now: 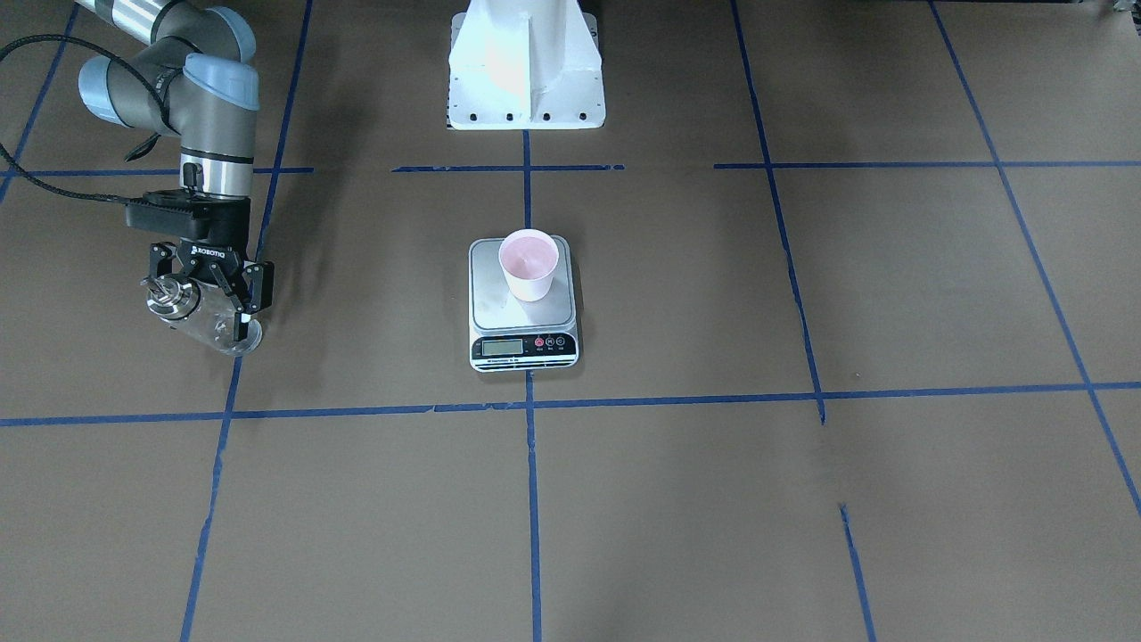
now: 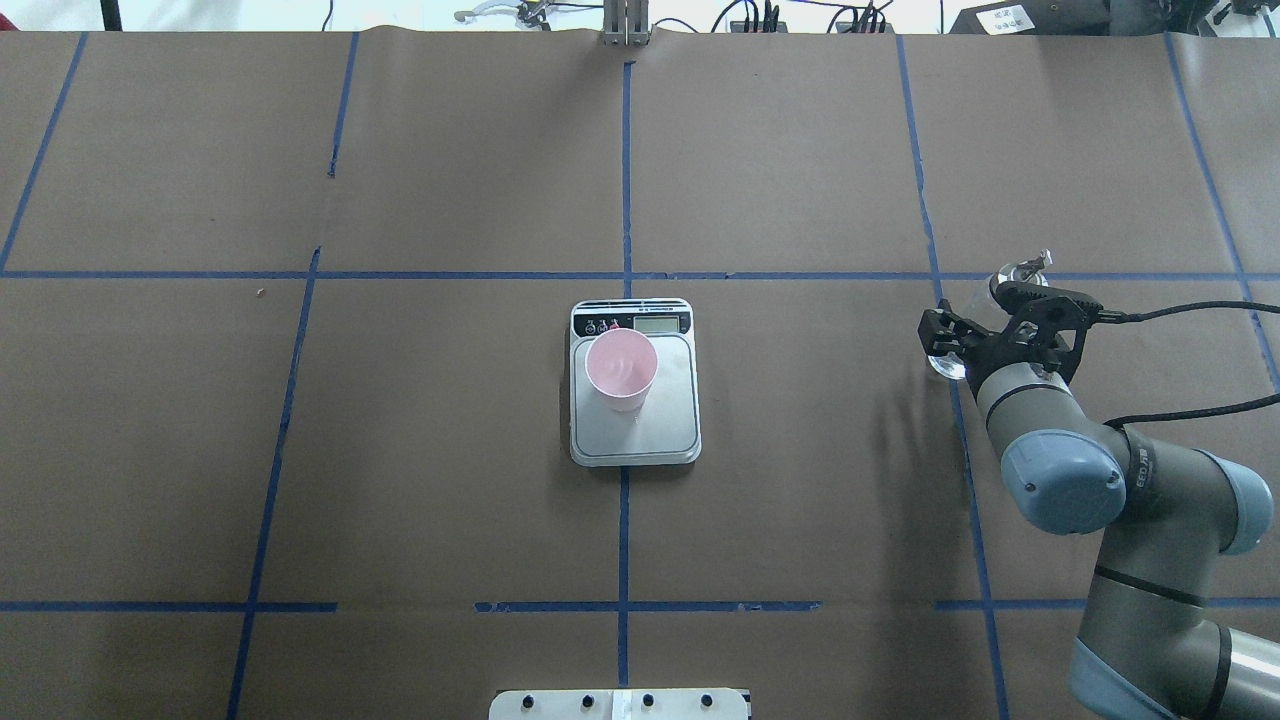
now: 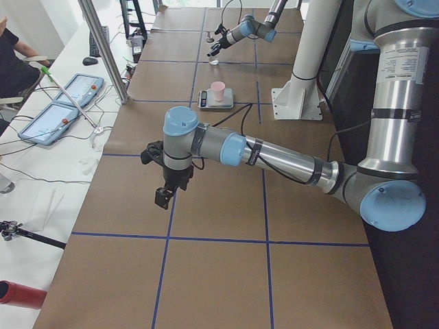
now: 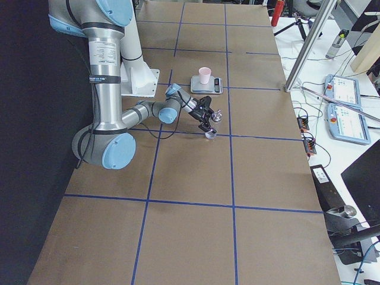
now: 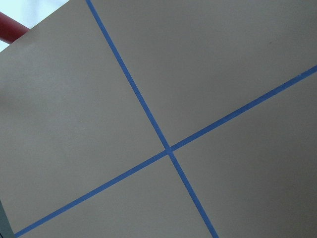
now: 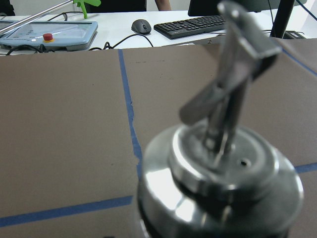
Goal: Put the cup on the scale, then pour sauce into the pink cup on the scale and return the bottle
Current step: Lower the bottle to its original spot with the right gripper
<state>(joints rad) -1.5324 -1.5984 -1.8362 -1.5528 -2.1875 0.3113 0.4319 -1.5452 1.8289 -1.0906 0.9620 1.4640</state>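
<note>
**Bottle upright between the opening right jaws, cup on the scale**

The right arm's (image 1: 214, 125) jaws were opening around the clear glass cylindrical bottle with a shiny metal collar and small pour spout (image 1: 207, 314). They were around the glass body, one finger on each side. The collar and spout stuck out past the fingers on one side and the round base on the other. The bottle was upright, with its spout end pointing up. It was at the robot's right side of the brown paper-covered worktop (image 1: 802, 499) crossed by blue tape lines, well apart from the scale. Whether its base touched the worktop could not be told. In the right wrist view the collar and spout filled the lower frame, close and blurred.

The small pale pink tapered cup (image 1: 529, 265) stood upright on the steel plate of the small flat rectangular silver-grey scale (image 1: 523, 314). The scale's display strip faced away from the robot. It sat on the centre tape line.

The left arm (image 3: 274, 157) reached out high over the worktop, far from the scale, with its jaws pointing down. Those jaws were open
</note>
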